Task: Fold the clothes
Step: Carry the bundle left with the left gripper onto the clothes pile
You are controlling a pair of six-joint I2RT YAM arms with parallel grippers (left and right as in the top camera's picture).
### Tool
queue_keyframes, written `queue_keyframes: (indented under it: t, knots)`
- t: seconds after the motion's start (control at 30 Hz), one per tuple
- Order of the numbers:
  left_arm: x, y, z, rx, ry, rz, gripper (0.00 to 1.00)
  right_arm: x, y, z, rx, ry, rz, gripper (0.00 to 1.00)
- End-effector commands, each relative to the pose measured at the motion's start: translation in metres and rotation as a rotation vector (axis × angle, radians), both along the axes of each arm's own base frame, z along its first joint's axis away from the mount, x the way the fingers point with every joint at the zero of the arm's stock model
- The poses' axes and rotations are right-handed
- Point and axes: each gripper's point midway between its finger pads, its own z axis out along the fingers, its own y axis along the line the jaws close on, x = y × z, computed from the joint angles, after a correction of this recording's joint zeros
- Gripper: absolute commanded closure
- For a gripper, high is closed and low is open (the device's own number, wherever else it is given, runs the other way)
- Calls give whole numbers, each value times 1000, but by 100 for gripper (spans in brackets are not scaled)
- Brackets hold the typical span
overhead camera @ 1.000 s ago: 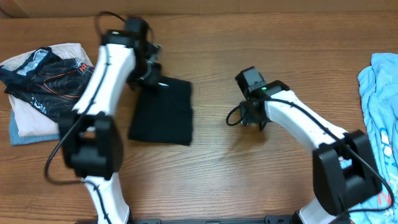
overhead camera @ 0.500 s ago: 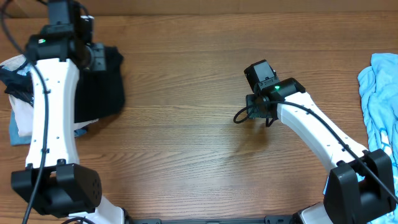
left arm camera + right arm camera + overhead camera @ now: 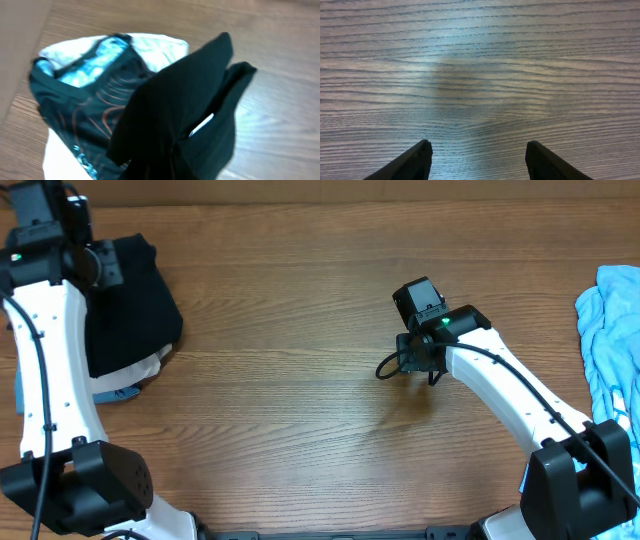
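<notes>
Cloth notes: black garment (image 3: 130, 310) looks light, limp and matte, with no stiffness of its own. It hangs folded from the left gripper (image 3: 103, 267) at the table's (image 3: 300, 330) far-left end, over the stack of folded clothes. The fingers are hidden under fabric in the wrist view. I judge them pinched on a doubled edge, the best hold, since a single layer would unfold. A small white tag (image 3: 201, 125) shows. Below lies a dark patterned jersey (image 3: 85, 85) (teal and orange lines, slicker-looking weave) on a white garment (image 3: 155, 47). Right gripper (image 3: 477, 150) has its fingers spread, empty, over bare wood grain. A crumpled blue clothes pile (image 3: 610, 330) waits at the right edge.
</notes>
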Motion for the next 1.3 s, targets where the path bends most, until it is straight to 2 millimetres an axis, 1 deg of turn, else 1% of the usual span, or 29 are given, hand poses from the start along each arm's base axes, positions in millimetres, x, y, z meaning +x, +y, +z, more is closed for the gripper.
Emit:
queue_keyframes:
  t: [0.0,0.2,0.3,0.4,0.5,0.57,0.8,0.97,1.07,1.1,1.13,1.17,1.2,1.23,1.27]
  knots:
    - [-2,27,37,34,-112,57,96,7,0,15,15,-48,-15,36]
    - [3,58,53,13,-224,81,95,7,3,15,31,-46,-11,36]
    - [4,78,53,22,-252,112,94,7,5,15,44,-42,-8,36]
    - [4,98,41,21,-242,147,93,7,5,14,47,-41,-7,36]
    - [6,111,22,4,-209,169,94,6,5,14,47,-40,-7,36]
    - [6,122,4,-11,-179,192,94,6,5,14,47,-40,-7,36]
    - [6,139,-27,-36,-129,224,92,6,5,14,47,-40,-7,36]
    - [7,146,-49,-50,-92,238,95,6,6,14,47,-39,-7,36]
    - [7,154,-57,-50,-87,251,96,6,7,14,54,-37,-5,36]
    - [6,157,-58,-49,-89,256,92,6,7,14,57,-36,-4,36]
    - [5,161,-57,-45,-93,263,80,6,7,14,57,-36,-4,36]
    - [4,164,-57,-41,-96,269,59,6,7,14,57,-36,-4,36]
    - [2,169,-55,-33,-102,282,37,6,7,14,57,-36,-4,36]
    - [-1,175,-53,-21,-106,298,7,6,7,14,57,-36,-4,36]
    - [-5,181,-51,-12,-109,326,0,6,7,14,57,-36,-4,36]
